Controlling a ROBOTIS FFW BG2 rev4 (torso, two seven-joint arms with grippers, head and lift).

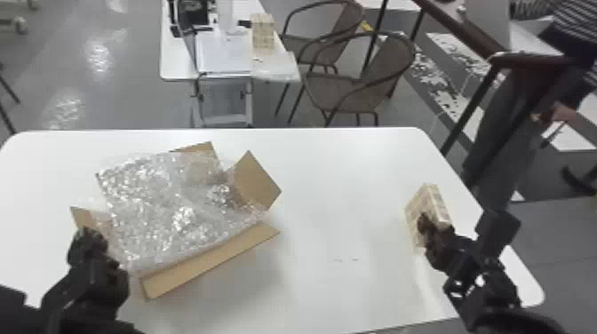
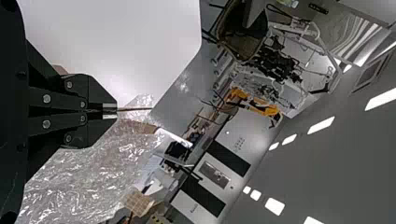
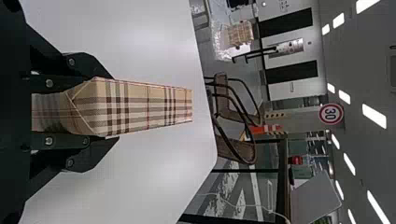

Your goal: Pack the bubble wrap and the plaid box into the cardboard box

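Note:
On the table's left half, the open cardboard box lies under a crumpled sheet of bubble wrap, which covers its opening and spills over the rim. My left gripper is at the box's left flap. In the left wrist view, that gripper is shut on the thin flap, with bubble wrap beside it. Near the table's right edge, my right gripper holds the plaid box. The right wrist view has the gripper closed around one end of the plaid box.
The white table has a wide bare stretch between cardboard box and plaid box. Behind it stand a second table with another plaid box and some brown chairs. A person stands beyond the right edge.

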